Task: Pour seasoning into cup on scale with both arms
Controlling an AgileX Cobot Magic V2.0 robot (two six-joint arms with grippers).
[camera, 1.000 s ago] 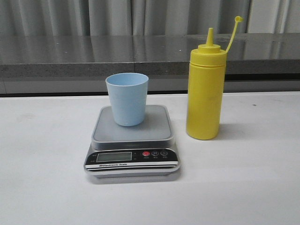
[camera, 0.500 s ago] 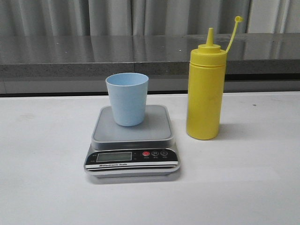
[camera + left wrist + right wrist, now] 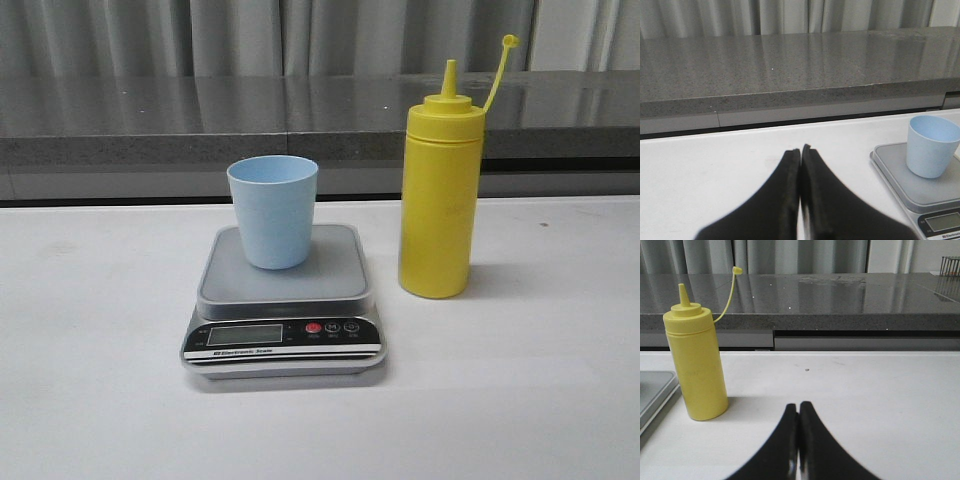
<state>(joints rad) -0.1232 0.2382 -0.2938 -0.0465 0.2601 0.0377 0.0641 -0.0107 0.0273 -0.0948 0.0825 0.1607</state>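
Note:
The pale blue cup (image 3: 272, 211) stands upright on the silver-grey scale (image 3: 283, 300), toward the back of its platform. The yellow seasoning bottle (image 3: 440, 190) stands upright on the white table, right of the scale, cap strap hanging open. Neither arm shows in the front view. In the left wrist view my left gripper (image 3: 801, 149) is shut and empty, left of the scale (image 3: 920, 187) and cup (image 3: 931, 146). In the right wrist view my right gripper (image 3: 798, 405) is shut and empty, right of the bottle (image 3: 694, 362), apart from it.
A grey stone ledge (image 3: 300, 120) runs along the back of the white table (image 3: 90, 380), with grey curtains behind. The scale's edge shows in the right wrist view (image 3: 655, 395) beside the bottle.

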